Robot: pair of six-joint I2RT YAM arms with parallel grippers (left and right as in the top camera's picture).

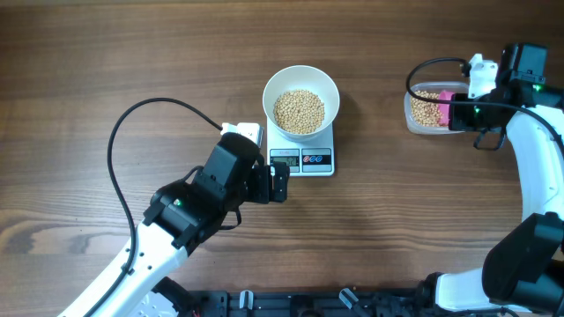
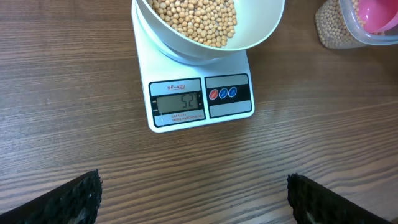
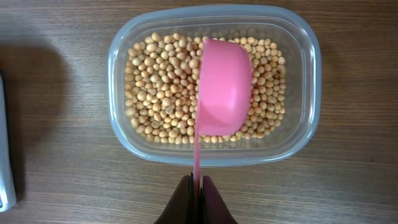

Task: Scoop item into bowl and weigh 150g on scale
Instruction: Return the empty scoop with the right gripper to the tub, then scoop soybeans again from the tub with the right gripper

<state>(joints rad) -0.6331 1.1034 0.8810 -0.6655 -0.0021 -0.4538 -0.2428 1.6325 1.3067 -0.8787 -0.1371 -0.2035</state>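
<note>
I am reading "SF-400" printed on the scale [image 2: 142, 68], just above its grey display [image 2: 180, 102], which is showing 52. Tiny print is running under the display, and marks are sitting on the button panel [image 2: 229, 94], all too small for me to read.

Overhead straight down, left wrist close on scale [image 2: 200, 99], right wrist over tub [image 3: 305, 93]
</note>
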